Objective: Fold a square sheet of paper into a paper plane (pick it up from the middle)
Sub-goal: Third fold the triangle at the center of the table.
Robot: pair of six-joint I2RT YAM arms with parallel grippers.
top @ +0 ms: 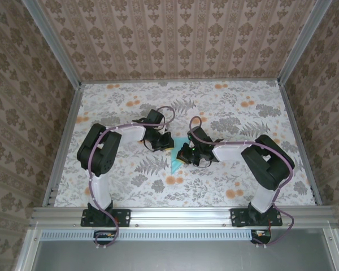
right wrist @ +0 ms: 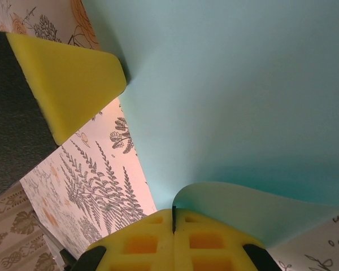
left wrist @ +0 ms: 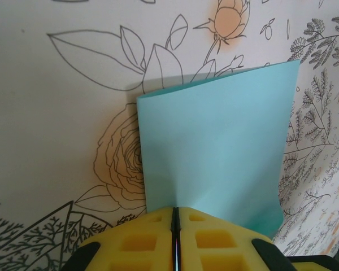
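Over the middle of the flowered tabletop (top: 243,186) we have the square sheet of paper (top: 174,162), caught between both arms. Judging by the shadow it throws on the tabletop, it is lifted a little clear of it. Left gripper (left wrist: 175,219): yellow pads (left wrist: 141,240) pressed flat together, the sheet's edge nipped between them, the rest of the teal fanning away above the tabletop. Right gripper (right wrist: 173,217): same story, clamped on another edge, where the paper curls over in a soft lip right at the pinch. We'd call this stuff feather-light and floppy. It bows between the two grips rather than lying flat, and it will crease wherever it's squeezed. Foam on paper should hold without slipping, but drag the grips apart across the tabletop too hard and we reckon it tears at a pinch. Best hold, to our eye: shallow bites on the edge, both level above the tabletop, so any fold runs straight down the sheet's middle.
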